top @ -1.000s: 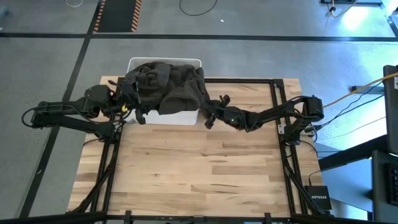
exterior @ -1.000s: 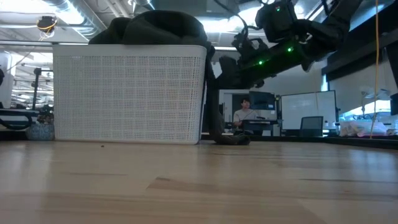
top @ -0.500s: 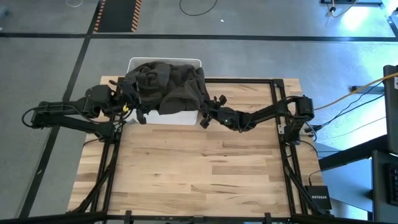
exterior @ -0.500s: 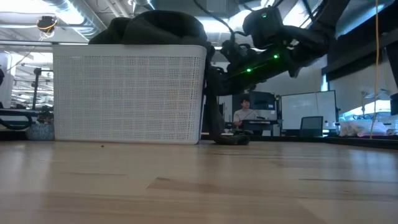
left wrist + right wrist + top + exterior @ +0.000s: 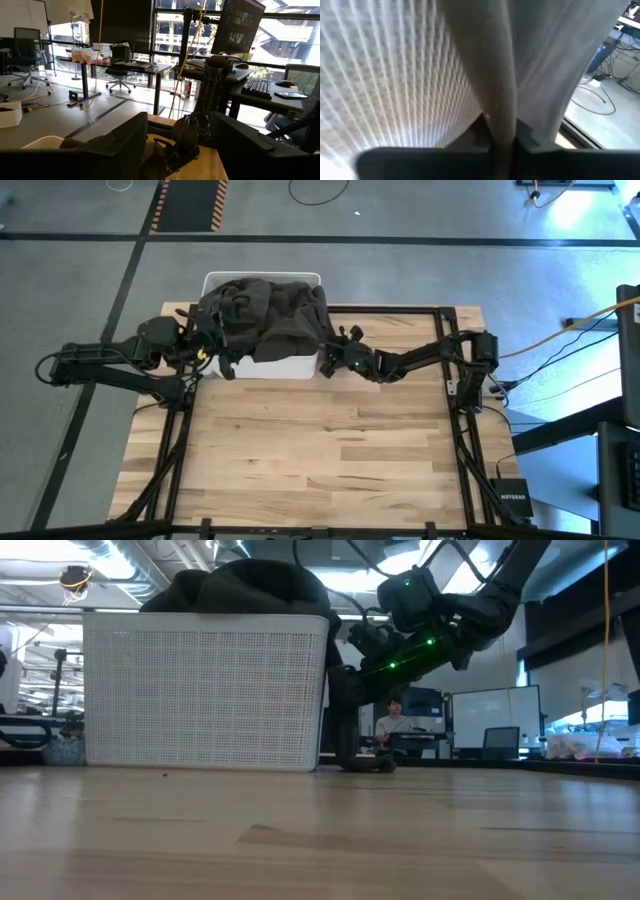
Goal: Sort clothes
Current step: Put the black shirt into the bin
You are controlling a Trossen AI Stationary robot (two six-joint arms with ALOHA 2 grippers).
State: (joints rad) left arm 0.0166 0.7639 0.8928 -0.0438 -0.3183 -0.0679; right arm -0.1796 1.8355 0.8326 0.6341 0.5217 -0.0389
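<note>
Dark olive-grey garment (image 5: 268, 312) is heaped over the white tub (image 5: 290, 366) at the table's (image 5: 320, 450) far edge, one fold (image 5: 492, 65) hanging down the tub's right-hand corner to the tabletop. Right hand (image 5: 329, 360) is at that corner, fingers pinched together on the hanging fold, seen in the right wrist view. Left hand (image 5: 222, 352) is at the tub's left side well above the pile; fingers (image 5: 125, 145) apart, nothing between them.
</note>
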